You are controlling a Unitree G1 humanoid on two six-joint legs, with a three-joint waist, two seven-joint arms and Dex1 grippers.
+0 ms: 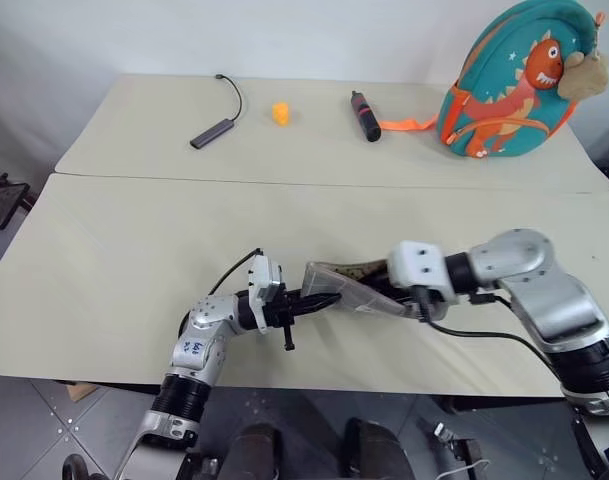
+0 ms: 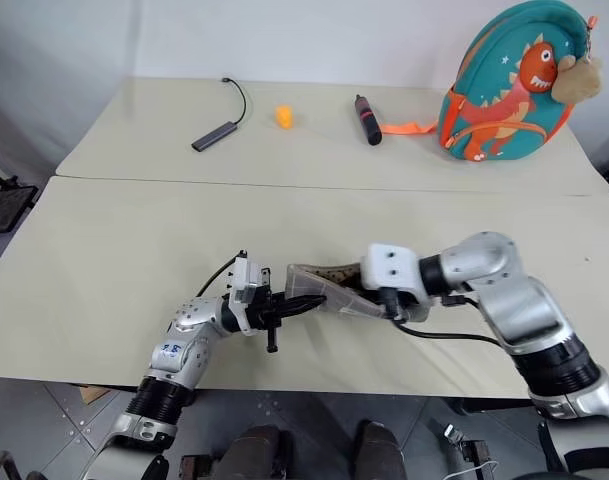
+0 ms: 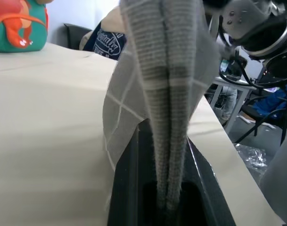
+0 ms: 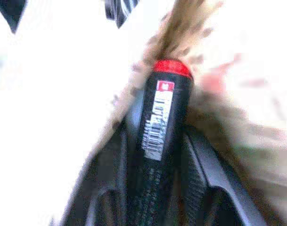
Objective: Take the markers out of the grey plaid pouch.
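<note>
Across the scene stretches the pale desk point(image 1: 134, 290), made of two tops meeting at a seam, the far one carrying the loose items and the near one the work. At the far right corner stands a teal dinosaur backpack point(image 1: 514, 85), propped upright with a plush charm at its top. Near the front edge, the grey plaid pouch point(image 1: 349, 285) hangs lifted between the two arms, its speckled tan lining showing at the open mouth toward the right arm. The left gripper point(image 1: 319, 298) is clamped tight on the pouch's end; in the left wrist view its two black fingers point(image 3: 127, 188) pinch a fold of the grey fabric point(image 3: 171, 94) with white grid lines. The right gripper point(image 4: 155, 188) sits at the pouch's mouth and grips a dark marker with a red end point(image 4: 162, 122), a barcode label along its barrel, its red tip against the tan lining. Whether the marker is fully clear of the pouch cannot be told. On the far top lie a black cylinder with an orange strap point(image 1: 365, 116), a grey adapter with a black cable point(image 1: 213, 132), and a small orange object point(image 1: 281, 113), each well apart from the others.
</note>
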